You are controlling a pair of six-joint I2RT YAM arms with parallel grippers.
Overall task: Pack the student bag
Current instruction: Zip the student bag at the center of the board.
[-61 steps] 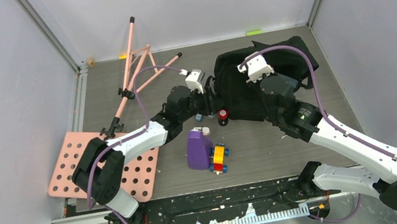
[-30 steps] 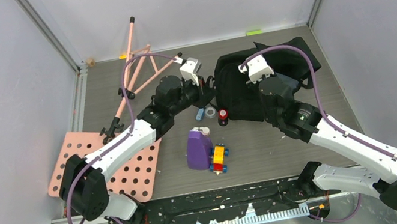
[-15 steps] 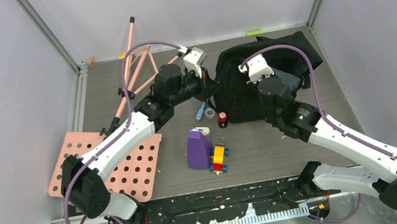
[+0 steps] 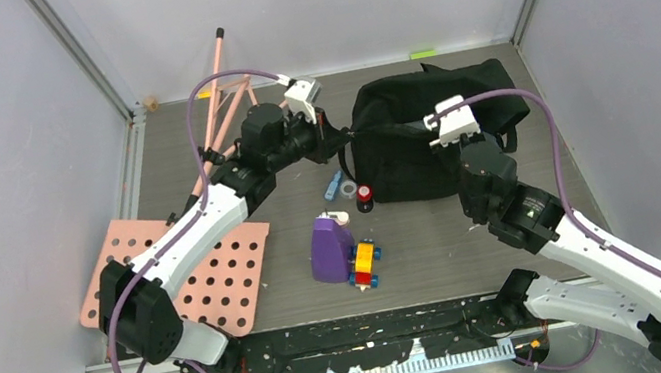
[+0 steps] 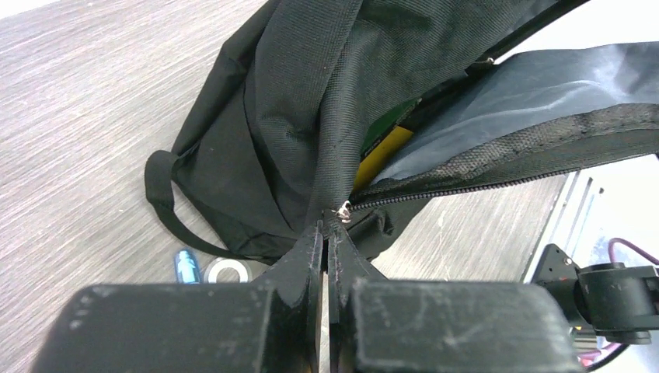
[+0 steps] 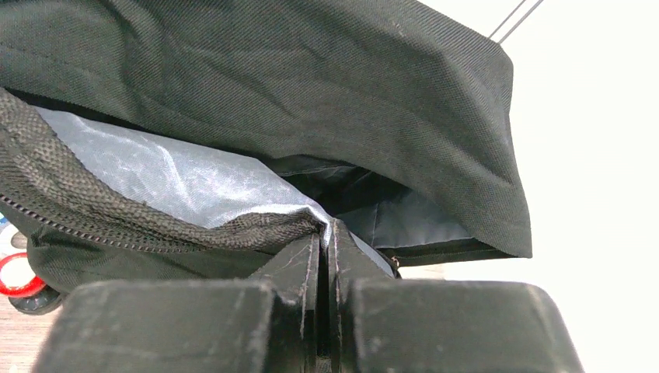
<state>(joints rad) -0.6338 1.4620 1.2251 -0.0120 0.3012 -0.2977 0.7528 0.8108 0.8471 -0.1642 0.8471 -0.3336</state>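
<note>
The student bag (image 4: 421, 146) is showing as black woven cloth, matt and coarse in its weave, folding and creasing softly. Its lining (image 6: 194, 186) is looking like thin grey sheet with a slick sheen, crinkling where light is catching it. The zip tape (image 5: 505, 151) along the opening is reading as rough and netted. The left fingers (image 5: 305, 264) and right fingers (image 6: 299, 268) are appearing as matt black plastic, scuffed with fine pale scratches. The counter (image 4: 484, 250) is presenting a dull grey wood-grain surface. The purple bottle (image 4: 327, 251) and toy blocks (image 4: 364, 264) are looking like smooth plastic. The pegboard (image 4: 250, 245) is showing a flat, matt pink face. The arm shells (image 4: 610, 246) are gleaming as white glossy plastic.
</note>
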